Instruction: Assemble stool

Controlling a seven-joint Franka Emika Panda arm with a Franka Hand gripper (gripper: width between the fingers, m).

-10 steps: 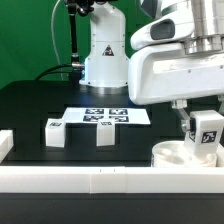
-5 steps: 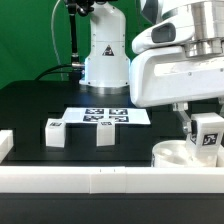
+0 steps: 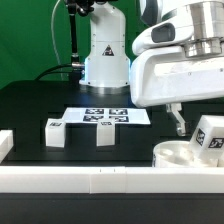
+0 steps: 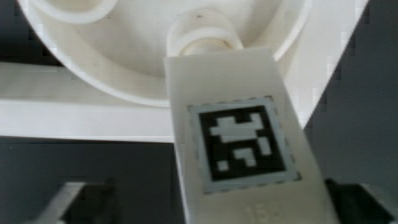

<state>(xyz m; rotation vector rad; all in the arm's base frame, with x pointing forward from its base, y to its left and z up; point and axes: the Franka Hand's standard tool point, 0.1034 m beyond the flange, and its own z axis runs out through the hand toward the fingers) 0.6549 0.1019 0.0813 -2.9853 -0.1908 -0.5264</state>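
- Gripper [image 4: 208,204] jaws stand wide. In the wrist view its two fingers [image 4: 75,200] flank the tagged leg [image 4: 222,85] with a dark gap on the left side only, so nothing is clamped.
- That leg leans with its lower end on the seat disc [image 3: 178,156], which lies at the exterior view's right, just behind the rail wall [image 3: 100,180]. The leg's top tips toward the exterior view's right.
- Only the wrist view shows the leg's narrow far end touching the disc's ring, with its black-and-white tag [image 4: 237,140] facing the camera. Whether that end sits in a socket cannot be told.
- Only the exterior view shows one finger [image 3: 177,120] hanging free, apart from the leg on the exterior view's left; the other finger is hidden.
- The disc carries this one leg and nothing else.
- A second leg [image 3: 54,133] and a third leg [image 3: 105,132] stand on the black table [image 3: 30,105], well apart from the disc and just in front of the marker board [image 3: 105,116].
- Half a second ago the leg stood upright between the fingers. Now it is tilted and a gap has opened beside it. The two standing legs have not moved.
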